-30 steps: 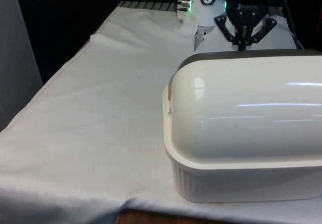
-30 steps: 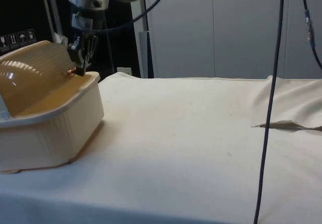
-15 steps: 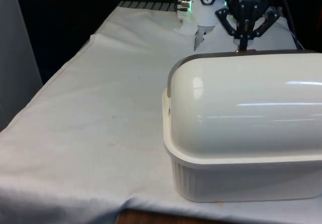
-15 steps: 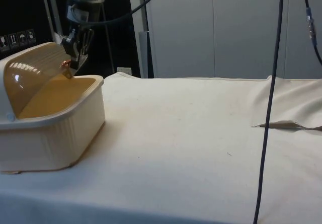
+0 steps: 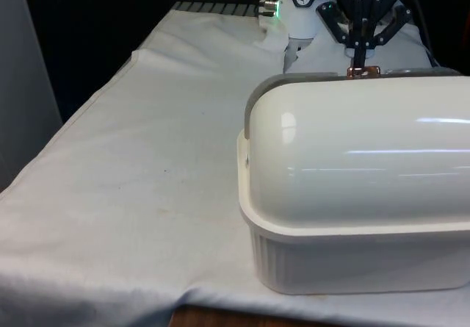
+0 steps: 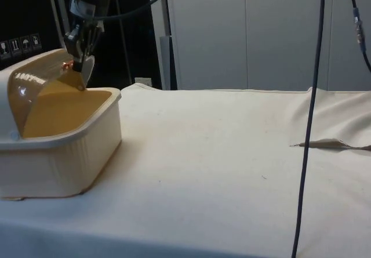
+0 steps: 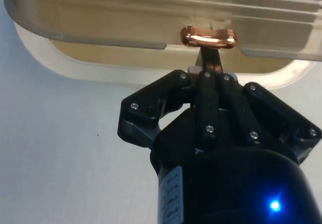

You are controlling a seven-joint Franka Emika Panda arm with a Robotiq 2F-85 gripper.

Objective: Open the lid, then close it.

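The tool (image 7: pixel 208 58) pushes up the copper handle (image 7: pixel 208 36) of the bread box's (image 5: pixel 352 268) half-raised lid (image 5: pixel 360 158).

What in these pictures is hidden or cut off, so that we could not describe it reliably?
- Inside of the bread box: front view, hidden behind the lid.
- The box's far end: cut off by the front view's right edge and the side view's left edge.
- The gripper tips' contact with the copper handle: wrist view, covered by the handle itself.
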